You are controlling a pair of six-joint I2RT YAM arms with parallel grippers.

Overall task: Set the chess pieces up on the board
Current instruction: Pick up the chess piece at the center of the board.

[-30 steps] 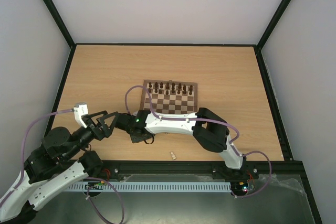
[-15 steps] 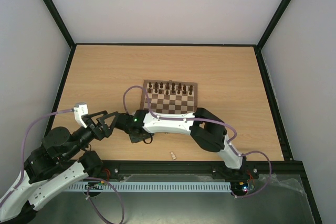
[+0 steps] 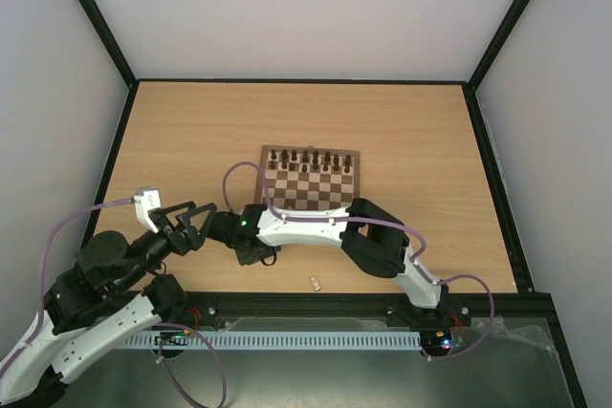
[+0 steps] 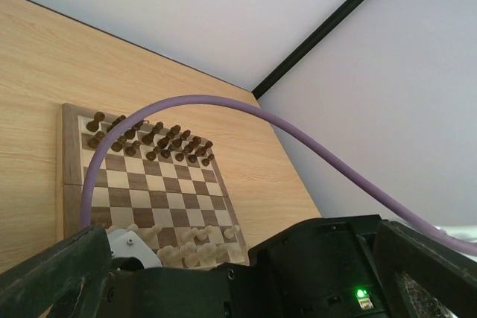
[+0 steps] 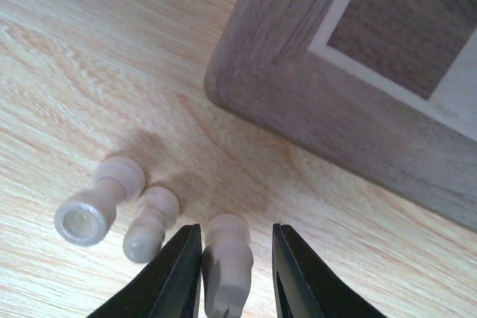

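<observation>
Right pincer (image 5: 232,234) has edged left, now straddling a pale piece (image 5: 225,266) beside the board (image 5: 298,102); grip unclear, pickup looks next. Left pincer (image 3: 199,222) spread wide.

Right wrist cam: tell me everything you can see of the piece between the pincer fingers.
The pale chess piece is cream turned wood, smooth, its rounded end pointing toward the board corner. It sits between the black fingers of the right pincer, against one, a thin gap at the other; whether it is gripped is unclear.

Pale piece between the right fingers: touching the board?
Apart. The right wrist view shows bare tabletop between the pale piece, flanked by the right gripper, and the corner of the board.
</observation>
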